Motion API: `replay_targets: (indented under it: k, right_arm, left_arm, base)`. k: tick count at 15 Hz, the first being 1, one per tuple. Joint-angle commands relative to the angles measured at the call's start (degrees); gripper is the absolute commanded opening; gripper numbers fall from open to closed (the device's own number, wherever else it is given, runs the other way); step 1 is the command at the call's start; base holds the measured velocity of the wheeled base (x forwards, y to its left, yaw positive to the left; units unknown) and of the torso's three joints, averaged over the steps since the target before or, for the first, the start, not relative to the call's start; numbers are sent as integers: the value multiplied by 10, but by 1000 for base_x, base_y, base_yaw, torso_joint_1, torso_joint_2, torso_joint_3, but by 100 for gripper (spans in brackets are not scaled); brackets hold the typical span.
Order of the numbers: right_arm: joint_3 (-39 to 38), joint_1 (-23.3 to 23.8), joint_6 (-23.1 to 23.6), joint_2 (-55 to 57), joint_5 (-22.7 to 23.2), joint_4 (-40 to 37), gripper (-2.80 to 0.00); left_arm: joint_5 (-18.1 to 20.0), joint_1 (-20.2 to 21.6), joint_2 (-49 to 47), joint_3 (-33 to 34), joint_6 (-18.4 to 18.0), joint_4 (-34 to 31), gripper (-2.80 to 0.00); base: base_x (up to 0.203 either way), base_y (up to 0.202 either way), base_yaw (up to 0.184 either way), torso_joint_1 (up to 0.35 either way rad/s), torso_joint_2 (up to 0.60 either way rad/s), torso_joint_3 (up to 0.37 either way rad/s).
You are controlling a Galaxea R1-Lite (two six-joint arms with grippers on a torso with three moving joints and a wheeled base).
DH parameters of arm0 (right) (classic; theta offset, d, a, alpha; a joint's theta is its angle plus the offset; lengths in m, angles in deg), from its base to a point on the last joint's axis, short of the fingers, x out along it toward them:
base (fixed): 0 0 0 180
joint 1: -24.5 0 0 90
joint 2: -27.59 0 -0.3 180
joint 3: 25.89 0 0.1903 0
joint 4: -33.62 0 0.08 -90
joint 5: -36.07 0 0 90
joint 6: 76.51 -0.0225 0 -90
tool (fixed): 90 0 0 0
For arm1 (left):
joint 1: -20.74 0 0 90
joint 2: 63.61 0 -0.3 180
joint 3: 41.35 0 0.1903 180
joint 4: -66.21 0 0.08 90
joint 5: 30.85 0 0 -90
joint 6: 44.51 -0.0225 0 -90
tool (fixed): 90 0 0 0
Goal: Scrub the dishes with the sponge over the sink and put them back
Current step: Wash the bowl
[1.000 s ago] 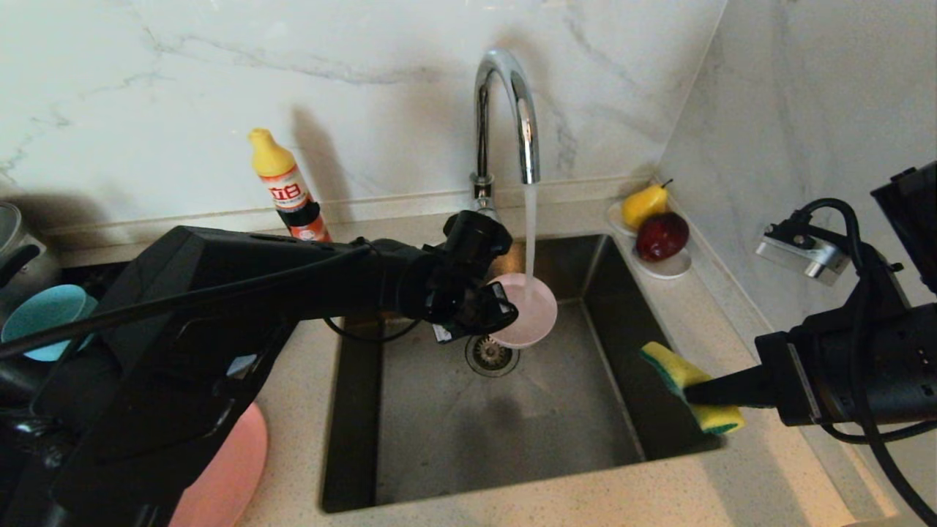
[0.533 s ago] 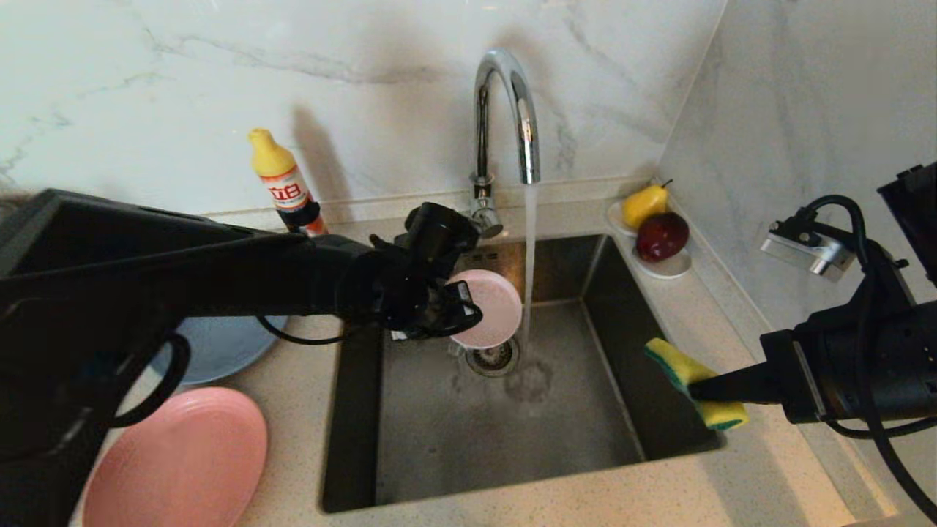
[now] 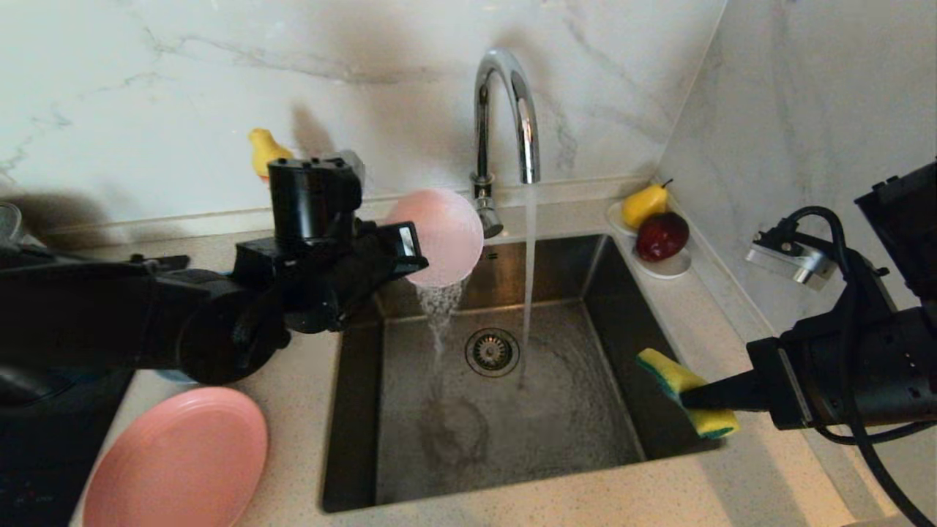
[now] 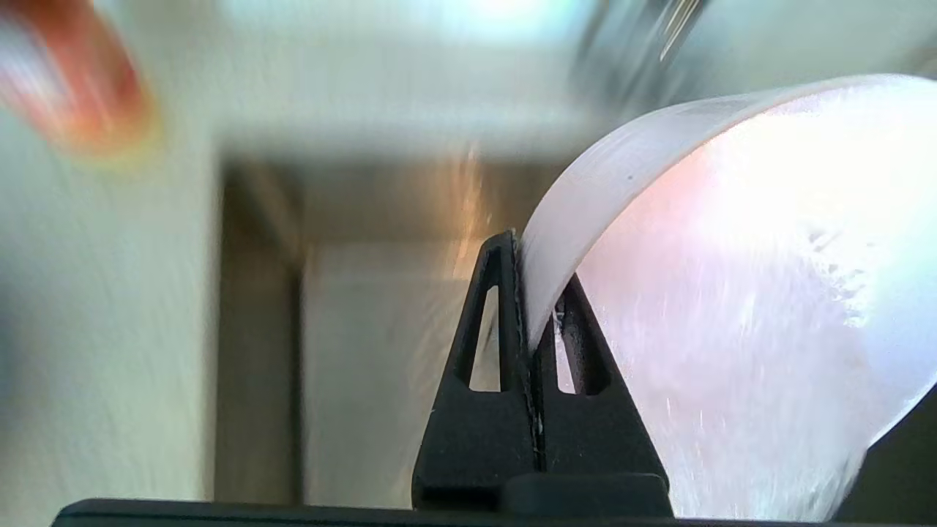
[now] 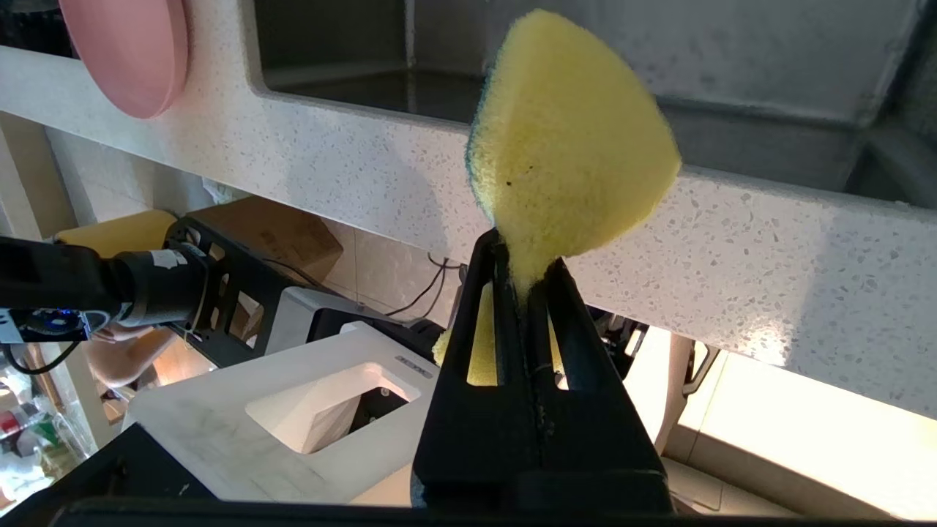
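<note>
- The left gripper (image 3: 401,252) is clamped tight on the rim of the pale pink bowl (image 3: 438,236), its two fingers pinching the thin wall between them; it holds the bowl on edge above the back left corner of the sink (image 3: 366,468).
- A second ago this gripper held the bowl low in the basin under the tap's stream; half a second ago it had drawn it to one side of the stream; now it has lifted and tipped it, and water pours from the bowl's lower edge into the basin.
- As a judgement, the bowl's rinse looks finished and it is being drained before going back to the counter; the rest of the dishes look still to do.
- Beside the bowl, toward the robot's right, the chrome faucet (image 3: 505,110) runs a thin stream onto the sink floor near the drain strainer (image 3: 492,351).
- Farther right across the basin, the right gripper (image 3: 684,397) has not moved; it is shut on the yellow and green sponge (image 3: 684,388), waiting over the sink's right rim.
- Below and nearer the robot than the left gripper, the pink plate (image 3: 176,461) lies on the counter (image 3: 293,395); a yellow-capped bottle (image 3: 265,146) stands behind the gripper, mostly hidden.
- Beyond the tap, a pear (image 3: 644,203) and a dark red fruit (image 3: 662,236) sit in a white dish.
- The bottle and the tap's spout stand close to the bowl's path back.
</note>
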Motion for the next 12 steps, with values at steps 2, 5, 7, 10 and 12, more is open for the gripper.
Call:
replay_targets:
  k: [2,5,7,10,12]
  right_arm:
    - [-9,0,0,4,1,-1,-280]
    - [-10,1,0,3,1,-1,-280]
    - [-13,1,0,4,3,-1,-280]
    - [-13,2,0,4,9,-1,-280]
    - [-12,2,0,5,9,-1,-280]
  left_arm:
    - [1,2,45,9,-15,57,-280]
    - [14,2,70,11,-18,88,-280]
    - [30,1,99,14,-21,108,-280]
    - [45,1,142,9,-62,111,-280]
    - [70,1,171,7,-71,109,-280]
  base:
    - [0,0,0,0,0,0]
    - [0,0,0,0,0,0]
    - [0,0,0,0,0,0]
    - [0,0,0,0,0,0]
    - [0,0,0,0,0,0]
